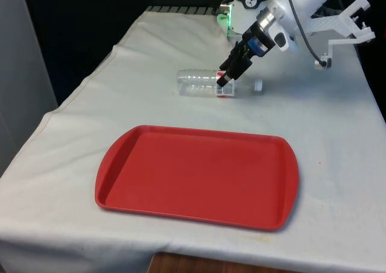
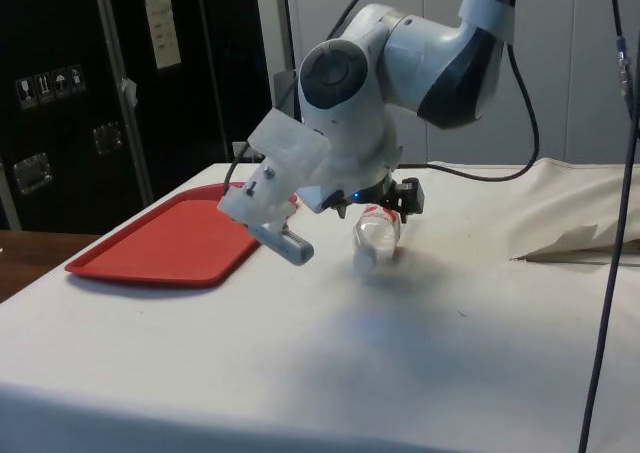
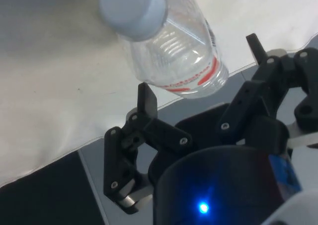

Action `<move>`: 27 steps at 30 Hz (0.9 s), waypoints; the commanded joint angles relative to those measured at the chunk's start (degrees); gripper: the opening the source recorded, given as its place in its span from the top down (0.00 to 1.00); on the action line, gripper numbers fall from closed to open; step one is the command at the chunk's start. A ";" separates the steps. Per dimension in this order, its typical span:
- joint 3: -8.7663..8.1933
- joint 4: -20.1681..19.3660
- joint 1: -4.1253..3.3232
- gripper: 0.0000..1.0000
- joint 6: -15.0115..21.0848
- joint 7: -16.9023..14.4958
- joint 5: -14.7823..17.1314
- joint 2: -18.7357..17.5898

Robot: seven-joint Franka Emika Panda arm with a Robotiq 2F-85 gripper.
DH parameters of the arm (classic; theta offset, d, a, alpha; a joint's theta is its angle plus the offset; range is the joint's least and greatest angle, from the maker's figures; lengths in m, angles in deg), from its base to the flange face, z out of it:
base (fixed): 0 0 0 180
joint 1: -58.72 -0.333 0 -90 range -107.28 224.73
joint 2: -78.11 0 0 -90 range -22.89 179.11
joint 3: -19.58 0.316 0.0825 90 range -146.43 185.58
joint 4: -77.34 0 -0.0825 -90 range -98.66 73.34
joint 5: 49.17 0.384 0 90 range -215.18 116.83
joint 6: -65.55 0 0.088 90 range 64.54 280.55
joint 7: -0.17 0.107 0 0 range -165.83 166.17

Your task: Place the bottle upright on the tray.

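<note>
Bottle (image 1: 199, 82) lies on its side beyond the tray (image 1: 199, 175).
Empty, light, slippery — gripper (image 3: 198, 93) fingers spread wide around its labelled middle, probably the best hold.

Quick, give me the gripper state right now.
Gripper: open, fingers on either side of the lying bottle, not clamped on it.

Clear plastic bottle (image 1: 202, 84) with white cap (image 1: 257, 85) and red-printed label, lying on its side on the white cloth, cap toward the front view's right. Red tray (image 1: 197, 175), empty, nearer the front edge, apart from it.
</note>
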 commanded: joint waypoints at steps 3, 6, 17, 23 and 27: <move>0.00 0.57 -0.17 0.00 -0.63 -0.11 -0.06 -0.74; 0.11 1.20 -0.17 0.00 -1.43 -0.34 0.00 -1.49; 1.03 1.60 -0.29 0.00 -4.81 -0.69 0.17 -2.06; 1.83 1.83 -0.29 0.00 -6.47 -0.63 0.29 -2.29; 3.32 2.46 -0.52 0.00 -8.14 0.06 0.63 -3.21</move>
